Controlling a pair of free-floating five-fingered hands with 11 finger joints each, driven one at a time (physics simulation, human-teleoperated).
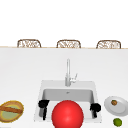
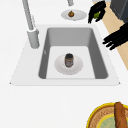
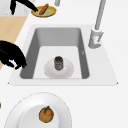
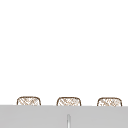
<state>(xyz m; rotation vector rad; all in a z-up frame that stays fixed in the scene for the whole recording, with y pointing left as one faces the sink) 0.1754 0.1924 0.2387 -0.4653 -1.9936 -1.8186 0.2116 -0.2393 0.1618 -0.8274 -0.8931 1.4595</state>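
Left hand (image 1: pixel 43 104) hovered at sink (image 1: pixel 40 87) front-left edge, right hand (image 1: pixel 95 108) at front-right, both with fingers relaxed, holding nothing. Dark jar (image 2: pixel 69 60) stood upright on a white plate (image 2: pixel 59 67) in the basin. Lime (image 1: pixel 117 122) lay on the counter right of the right hand

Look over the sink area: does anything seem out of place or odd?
A big red ball shows only in the front camera's view, hiding part of the basin there. Inside the basin, a dark jar stands upright on a white plate. Nothing looks spilled.
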